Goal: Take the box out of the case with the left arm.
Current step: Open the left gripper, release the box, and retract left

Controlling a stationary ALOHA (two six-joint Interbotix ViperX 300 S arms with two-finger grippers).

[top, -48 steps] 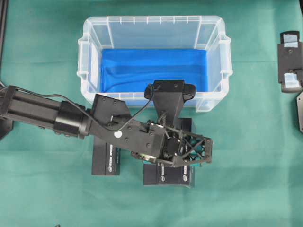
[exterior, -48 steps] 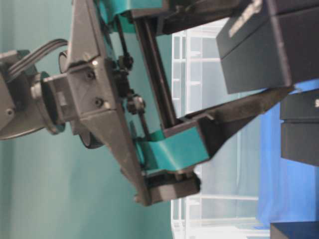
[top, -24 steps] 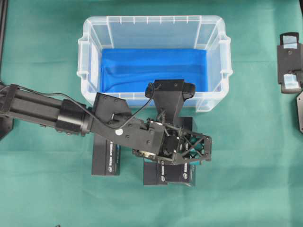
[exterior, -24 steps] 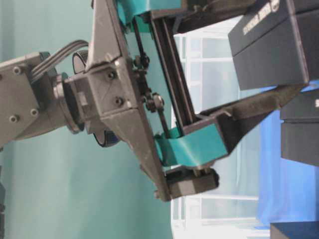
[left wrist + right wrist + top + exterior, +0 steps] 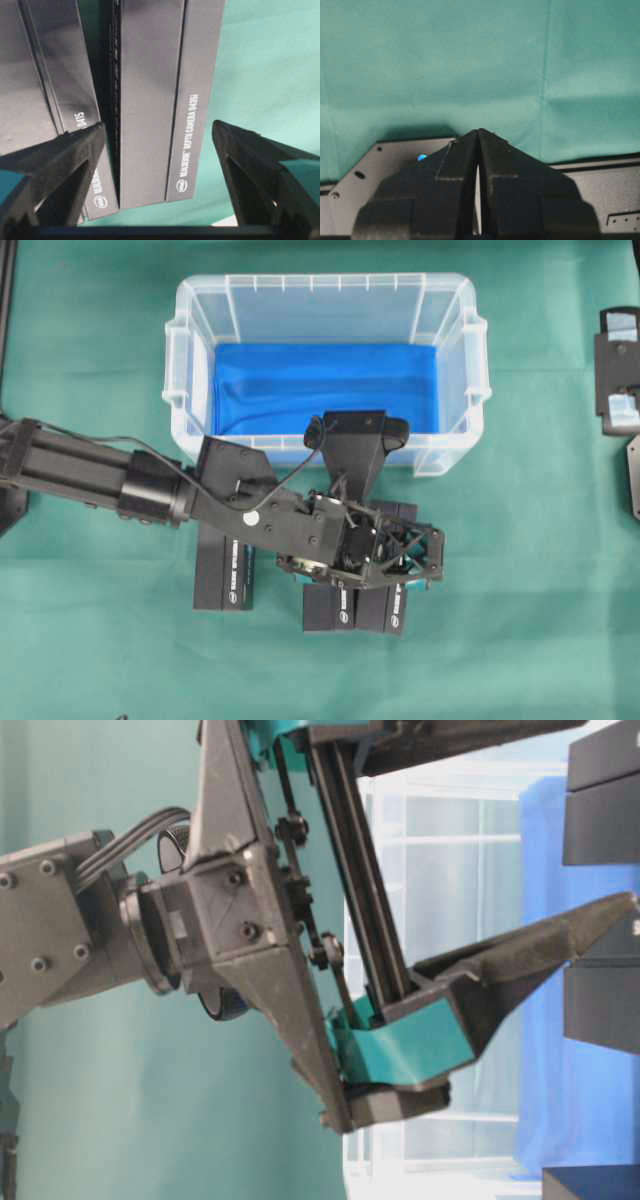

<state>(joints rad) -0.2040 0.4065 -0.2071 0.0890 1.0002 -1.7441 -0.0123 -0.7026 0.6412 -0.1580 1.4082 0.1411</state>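
The box [image 5: 150,100], dark with white "REALSENSE DEPTH CAMERA" lettering down its side, rests on the green cloth in front of the case [image 5: 180,340]. My left gripper [image 5: 159,131] hangs over it, open, with both fingers [image 5: 75,150] clear of its sides. From overhead the same box [image 5: 388,610] shows under the left gripper [image 5: 390,555], beside a second dark box [image 5: 335,610]. Only the blue sheet [image 5: 320,380] shows inside the clear case. My right gripper [image 5: 478,132] is shut on nothing over the cloth, far to the right.
A third dark box [image 5: 222,575] lies left of the pair, partly under the left arm's boom [image 5: 90,475]. The right arm's black base plate [image 5: 410,150] sits below its gripper. Green cloth [image 5: 520,620] covers the table all round the case.
The left jaws have spread wide and let go of the box. It was held tilted between the fingers; now it rests on the cloth beside its neighbour.
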